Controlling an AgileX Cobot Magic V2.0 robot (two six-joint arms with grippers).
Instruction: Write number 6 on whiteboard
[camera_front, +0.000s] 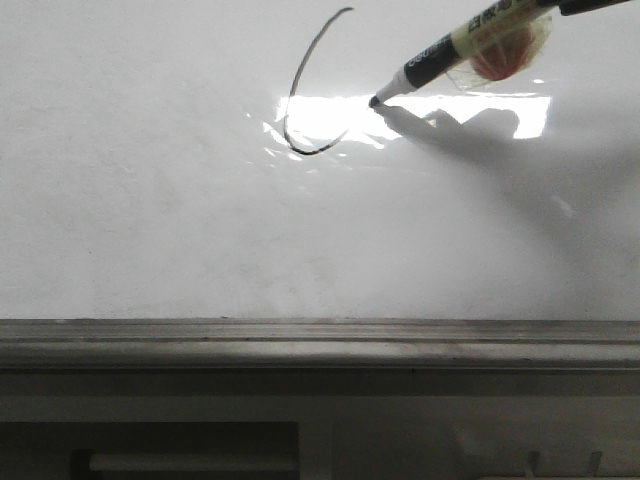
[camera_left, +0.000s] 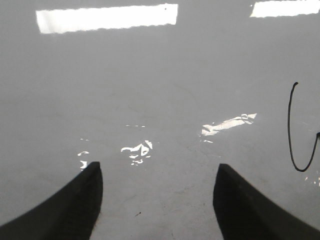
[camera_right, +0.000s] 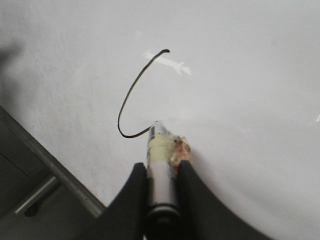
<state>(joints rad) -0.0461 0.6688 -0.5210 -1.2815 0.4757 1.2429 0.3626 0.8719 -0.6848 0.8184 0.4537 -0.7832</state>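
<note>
Surface: glossy whiteboard (camera_front: 150, 200) filling most of the front view, faint grey smudges across it, bright rectangular light reflection near the middle right.
Bottom rail: grey metal rail (camera_front: 320, 345) running the full width below the white face; darker cabinet front beneath it.
Number 6 (camera_front: 300, 90): only partly drawn; thin black line starting high, slanting down leftward in a long curve, then hooking back rightward at its low end; loop not closed. Also visible in the right wrist view (camera_right: 131, 95) and at the edge of the left wrist view (camera_left: 295, 130).
Marker (camera_front: 470, 45): slanted, coming in from the upper right of the front view; dark tip touching or just at the board, right of the open hook of the stroke, over the bright reflection; pale label, with a clear tape wrap and a reddish patch further up the barrel.
Marker shadow: dark grey band spreading rightward and down from the tip.
Right gripper (camera_right: 162, 172): clamped tight on the marker barrel, one dark finger on each side, pen tip pointing out ahead to the line's end.
Left gripper (camera_left: 157, 200): spread wide, nothing between its two dark fingers (camera_left: 75, 205), bare board showing through the gap; drawn stroke off to one side, well apart.
</note>
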